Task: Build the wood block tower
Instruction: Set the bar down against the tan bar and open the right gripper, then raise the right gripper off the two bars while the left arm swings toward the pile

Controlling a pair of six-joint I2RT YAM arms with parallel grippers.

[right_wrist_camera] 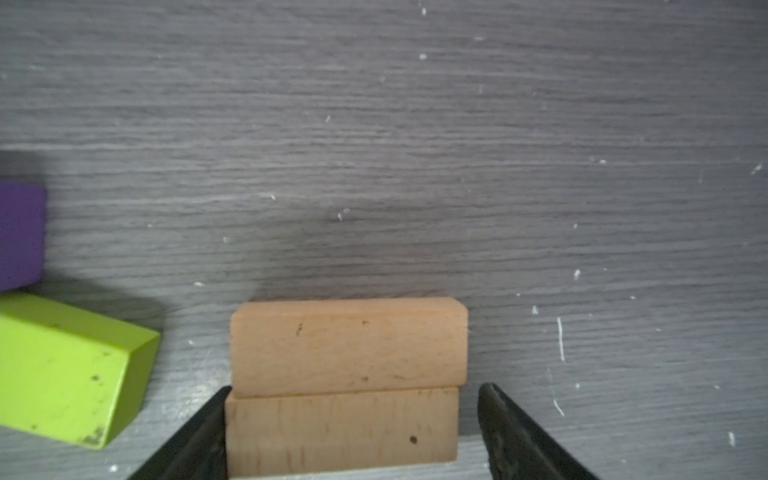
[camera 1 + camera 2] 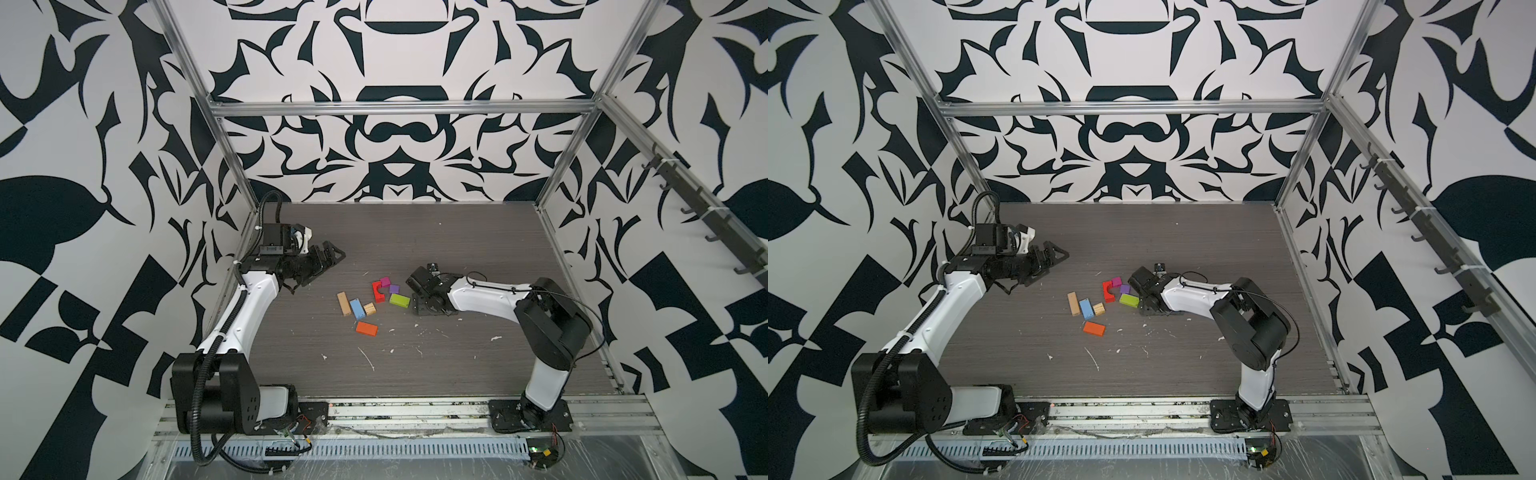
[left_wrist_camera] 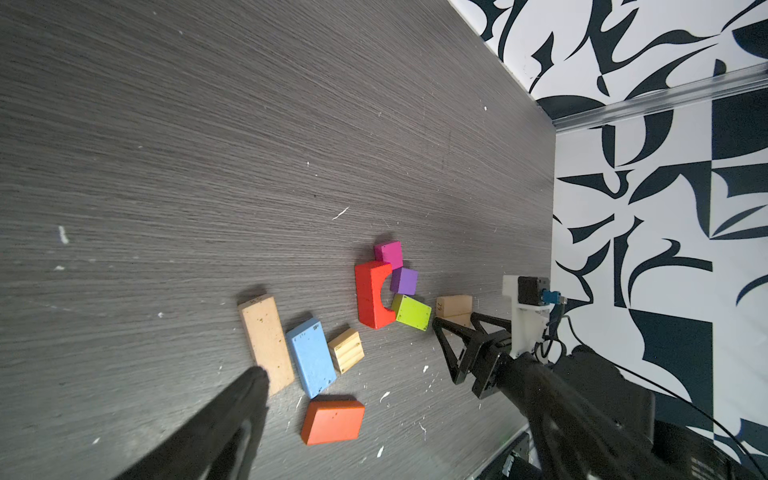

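Right arm is stretched low across the table with the wrist pitched down. Right gripper [image 1: 356, 386] is at table level, just right of the lime block [image 2: 399, 299]. Its fingers are apart, straddling a tan pair [image 1: 349, 345]: two plain planks face to face; can't tell if stacked or side by side. One finger touches the pair's side and the other stands off with a visible gap, so no clamp.

Left arm is folded back at rear-left. Left gripper [image 2: 322, 266] is raised off the table, fingers wide apart, nothing between them.

No tower beyond that pair; the other blocks lie flat mid-table.
- Tan plank [image 2: 343, 304], blue block [image 2: 357, 308] and tan cube [image 2: 369, 308] are in a row, touching or nearly.
- Orange block [image 2: 366, 328] is alone, just in front of them.
- Red arch [image 2: 377, 291] has the magenta block [image 2: 385, 282] at its far end and the purple block [image 2: 394, 289] at its opening. Lime touches its near leg.

Room: open table behind, in front and left of the cluster. The right side is taken by the right arm. Lime is near the straddled pair but not touching it.

Table [image 2: 457, 241] is dark grey woodgrain with white flecks. Walls are black-and-white print, with an aluminium frame [image 2: 399, 109] and a hook rail [image 2: 706, 208] on the right wall.
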